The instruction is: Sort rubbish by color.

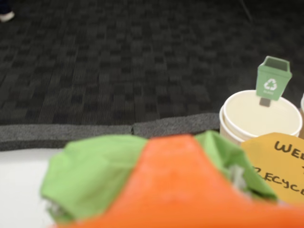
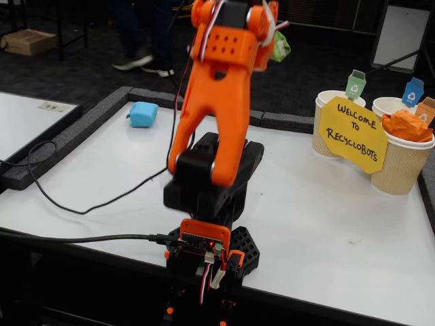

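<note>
Step in hand: I judge I am carrying the crumpled green paper wad [image 1: 90,175] toward the tan paper cup with the little green bin flag [image 1: 260,118].
Gripper: my orange two-finger gripper [image 2: 272,37] is raised high above the white table [image 2: 326,224] with its fingers closed on the green wad; only a corner of green shows beside it in the fixed view.
How to do it well: I would keep the squeeze firm, swing right in the fixed view until the wad hangs squarely over that cup's open mouth, then lower before letting go, staying clear of the yellow "Welcome to Recyclobots" sign [image 2: 352,134] leaning on the cups.
Green wad: soft, creased, matte paper, bulging out on both sides of the orange finger in the wrist view.
Other rubbish: the light blue crumpled wad [image 2: 143,114] sits near the far table edge; the orange crumpled wad [image 2: 406,125] is already in a cup.
</note>
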{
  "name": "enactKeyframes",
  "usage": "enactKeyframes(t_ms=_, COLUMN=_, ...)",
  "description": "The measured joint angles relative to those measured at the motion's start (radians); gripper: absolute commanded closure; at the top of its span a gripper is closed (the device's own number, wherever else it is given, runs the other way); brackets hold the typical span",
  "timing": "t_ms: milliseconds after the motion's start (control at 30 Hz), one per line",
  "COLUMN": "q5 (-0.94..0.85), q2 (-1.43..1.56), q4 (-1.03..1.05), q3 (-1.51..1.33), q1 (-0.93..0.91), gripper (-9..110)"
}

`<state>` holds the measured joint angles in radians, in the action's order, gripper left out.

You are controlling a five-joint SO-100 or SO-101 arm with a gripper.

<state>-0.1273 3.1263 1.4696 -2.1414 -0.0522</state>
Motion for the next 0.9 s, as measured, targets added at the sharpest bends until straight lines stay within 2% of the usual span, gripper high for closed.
enactKeyframes(t_ms=233, q5=-0.037, q2=0.126, q4=-0.015, q3=-0.153, q1=-0.029, gripper=101)
enactKeyframes(t_ms=900, q5=-0.038, q2=0.137, q4=-0.091, q3=-0.281, q1=-0.360, gripper=101)
